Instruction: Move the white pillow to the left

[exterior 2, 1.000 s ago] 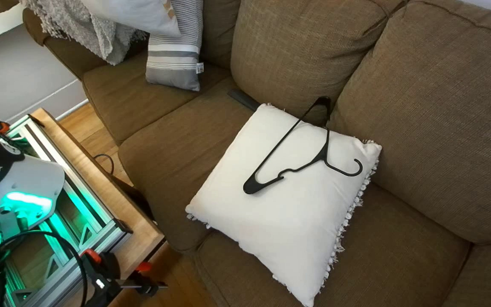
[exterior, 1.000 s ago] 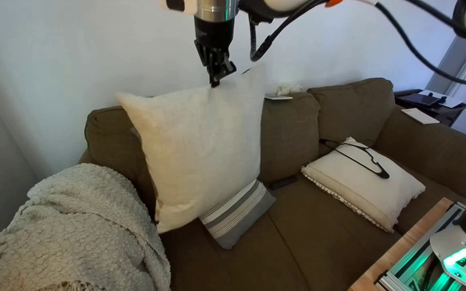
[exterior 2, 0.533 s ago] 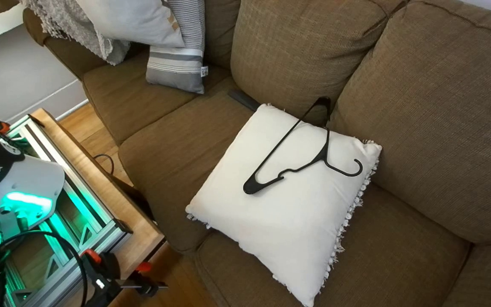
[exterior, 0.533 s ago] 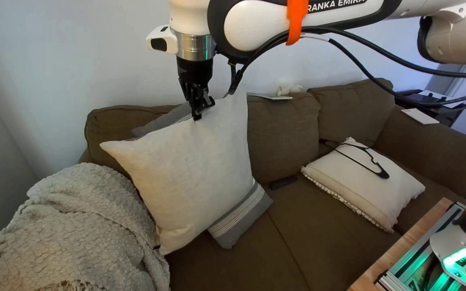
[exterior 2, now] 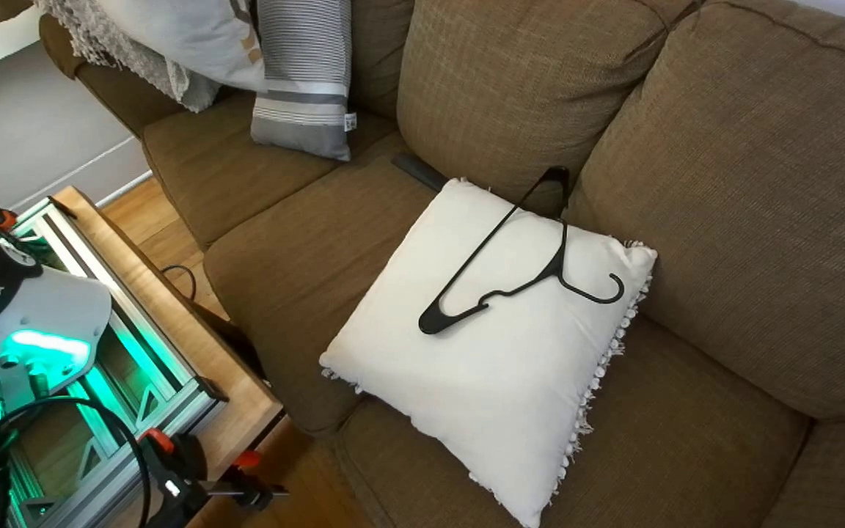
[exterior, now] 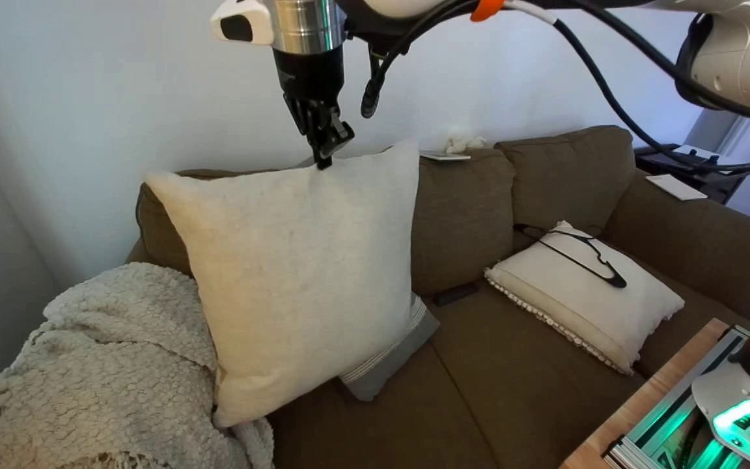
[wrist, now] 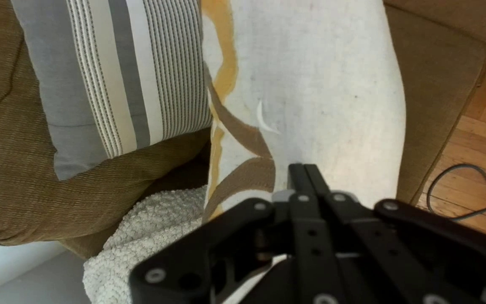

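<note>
I see the gripper (exterior: 324,161) pinching the white pillow (exterior: 303,273) by its top edge, fingers closed together, so it hangs below them, in front of the grey striped pillow (exterior: 388,365), lowest corner toward the fleecy throw (exterior: 114,365).

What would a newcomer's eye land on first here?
Probably the cream-white pillow, pinched at its top edge by the black gripper, in front of the brown sofa back. Next, the black hanger lying across the fringed pillow on the sofa seat. Then the green-glowing robot base at an exterior view's left edge.
</note>
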Controlling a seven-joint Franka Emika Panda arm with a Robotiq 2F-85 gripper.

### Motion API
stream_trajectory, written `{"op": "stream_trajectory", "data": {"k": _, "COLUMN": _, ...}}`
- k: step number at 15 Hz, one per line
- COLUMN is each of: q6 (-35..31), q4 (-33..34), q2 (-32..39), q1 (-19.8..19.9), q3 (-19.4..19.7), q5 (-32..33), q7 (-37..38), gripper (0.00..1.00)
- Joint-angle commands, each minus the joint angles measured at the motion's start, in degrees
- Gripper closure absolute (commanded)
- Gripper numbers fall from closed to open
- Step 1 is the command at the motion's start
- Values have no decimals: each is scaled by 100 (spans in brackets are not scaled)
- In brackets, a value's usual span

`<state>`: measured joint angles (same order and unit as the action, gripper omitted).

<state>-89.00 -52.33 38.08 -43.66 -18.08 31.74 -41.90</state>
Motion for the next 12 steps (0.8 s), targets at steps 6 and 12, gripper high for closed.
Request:
{"op": "stream_trajectory", "data": {"k": 6, "q6": 1481, "q4": 1295, "q2": 358, "q1": -640, "q3": 46, "q5": 193, "q7": -259, "gripper": 100}}
{"op": "stream_trajectory", "data": {"k": 12, "q6": -411, "q4": 1214, "q2": 995, "q1": -386, "q3": 279, "q5": -139, "q7": -972, "gripper": 100}}
